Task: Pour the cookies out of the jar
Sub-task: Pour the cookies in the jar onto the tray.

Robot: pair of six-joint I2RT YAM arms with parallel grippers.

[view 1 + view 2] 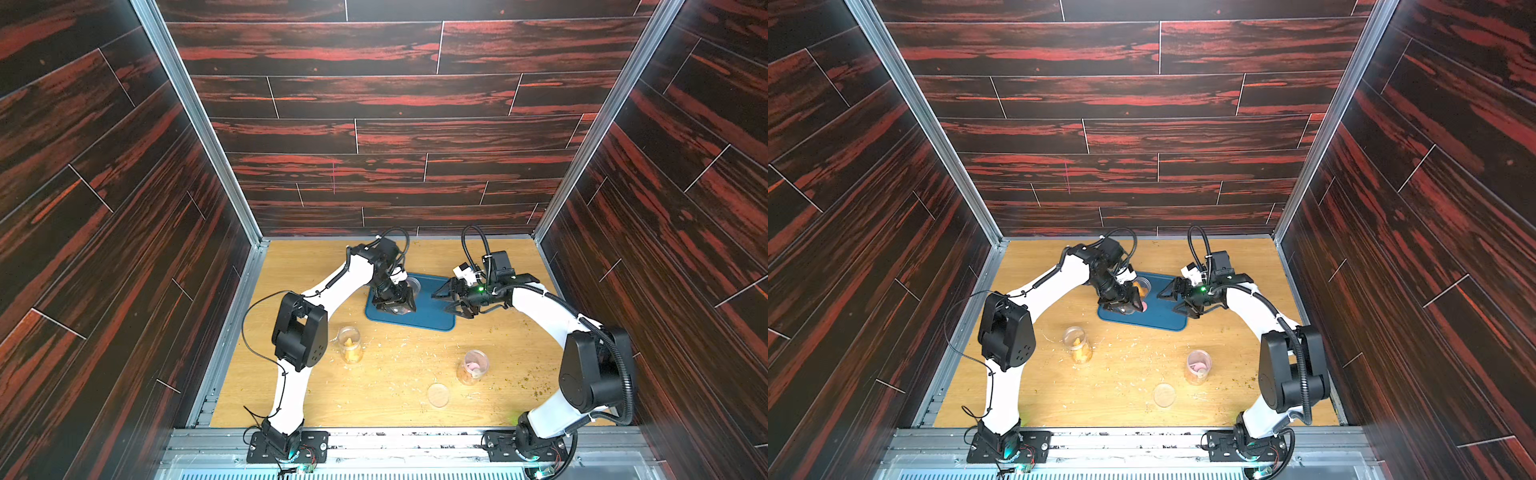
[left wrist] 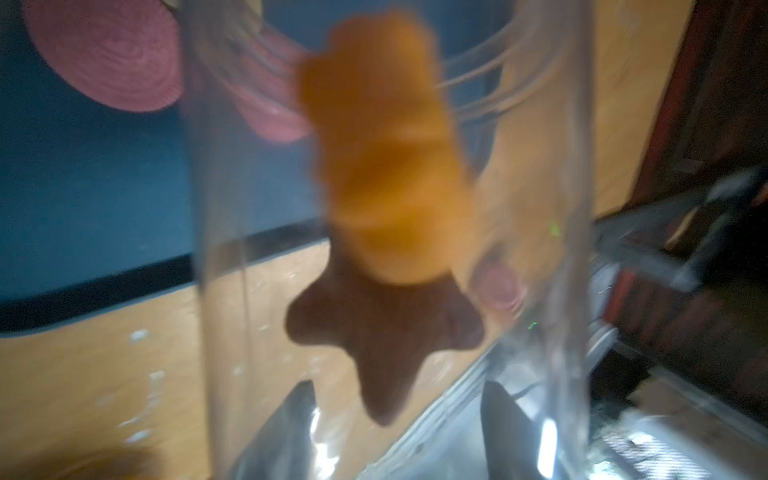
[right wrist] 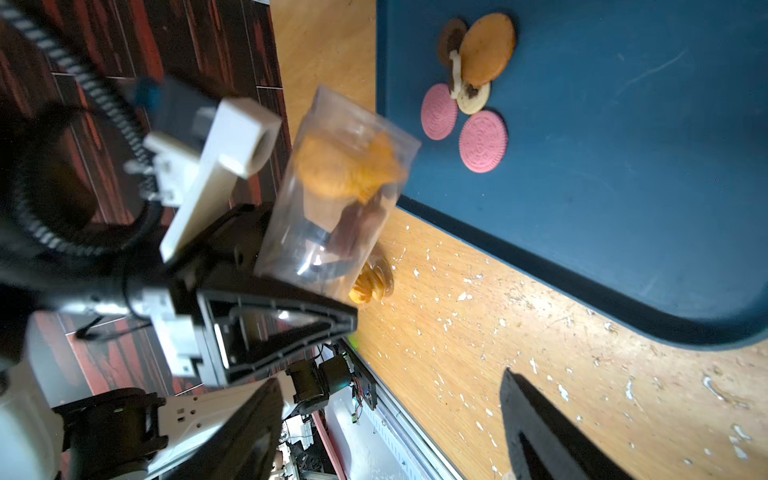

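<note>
**Top views.** At centre frame the left gripper (image 1: pixel 394 298) is seen closed around a clear jar (image 1: pixel 412 286), which is held tilted over the left end of the blue tray (image 1: pixel 432 320). The right gripper (image 1: pixel 439 302) is held over the tray's right end, with its jaws spread wide and nothing between them. In a top view, a pink one of the cookies (image 1: pixel 1144 306) is seen on the tray just below the jar. Lower in the frame, on the wooden table (image 1: pixel 395 411), a second jar (image 1: pixel 350 345) with orange contents stands at left. A third jar (image 1: pixel 473 365) with pink contents stands at right, and a round lid (image 1: pixel 438 395) lies flat near it. Pale crumbs (image 1: pixel 399 345) are scattered about.

**Left wrist view (blurred).** The frame's centre is filled by the jar. Orange cookies (image 2: pixel 386 158) and a brown star-shaped one are seen inside it. Two pink round cookies lie on the tray at upper left. The gripper's fingers (image 2: pixel 286 436) flank the jar at the bottom edge.

**Right wrist view.** At centre left the jar is shown gripped near its base, with its mouth directed over the tray's rim. Pink, orange, pale and brown cookies lie clustered on the tray at upper centre. The second jar, with orange contents, stands on the table beyond the held jar. The right gripper's own fingers, at the bottom edge, stand well apart and empty.
</note>
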